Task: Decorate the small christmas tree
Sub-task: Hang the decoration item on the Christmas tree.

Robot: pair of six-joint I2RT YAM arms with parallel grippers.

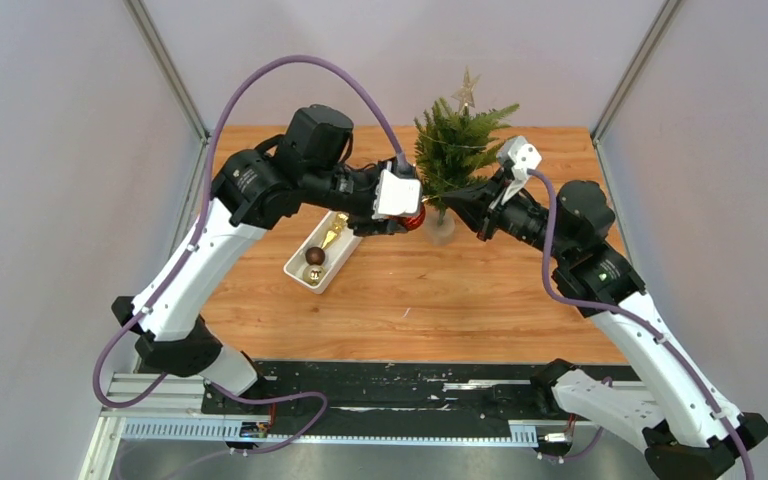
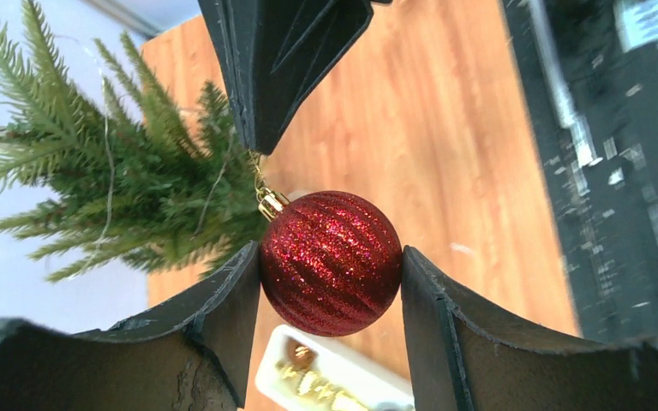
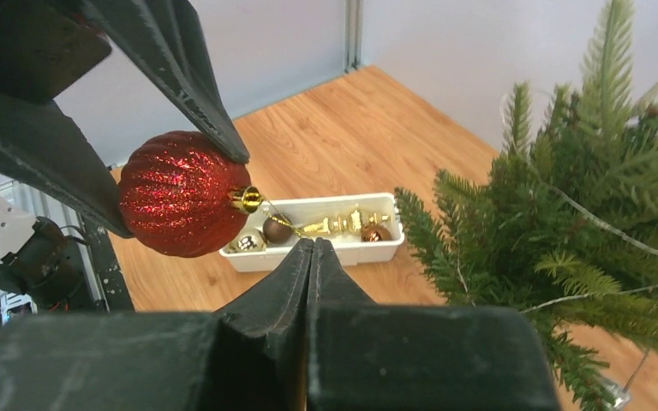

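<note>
The small christmas tree (image 1: 457,150) stands in a clear base (image 1: 439,231) at the back of the table, with a pale star on top (image 1: 466,88). My left gripper (image 1: 408,216) is shut on a red glitter ball (image 2: 331,262) just left of the tree's lower branches (image 2: 120,188). A finger presses each side of the ball. My right gripper (image 3: 311,244) is shut, and the ball's thin gold hanging string (image 3: 278,214) runs from the gold cap (image 3: 246,199) into its fingertips. In the left wrist view those fingertips (image 2: 254,141) sit just above the cap.
A white tray (image 1: 300,270) lies left of the tree, under my left arm. It holds a brown ball (image 1: 315,256), a gold finial (image 1: 335,230) and a small gold ball (image 1: 313,275). Grey walls enclose the table on three sides.
</note>
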